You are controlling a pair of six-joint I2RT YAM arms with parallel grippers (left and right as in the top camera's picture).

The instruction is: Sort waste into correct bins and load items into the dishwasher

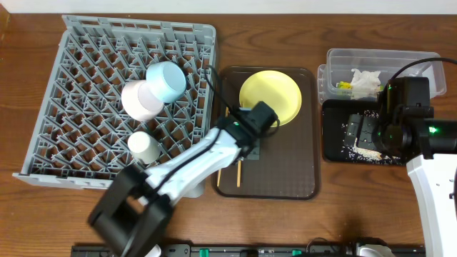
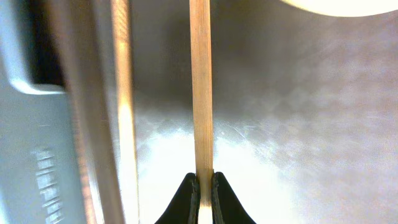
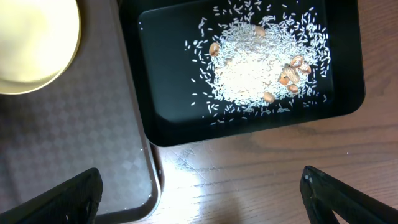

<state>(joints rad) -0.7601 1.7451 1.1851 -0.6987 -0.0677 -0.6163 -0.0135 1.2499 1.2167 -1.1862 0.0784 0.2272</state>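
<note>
Pinching 1 chopstick [image 2: 201, 93] with left gripper [image 2: 203, 191], right gripper [image 3: 202, 198] spread wide above black tray [image 3: 163, 118]

Wooden chopstick [image 2: 201, 87]; glossy, seemingly plastic tray [image 2: 298, 124].

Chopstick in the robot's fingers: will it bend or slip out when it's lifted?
Probably stiff: the chopstick looks like straight wood. Likely light, being so thin. It might swivel or slip, since the left gripper pinches just one narrow spot.
</note>
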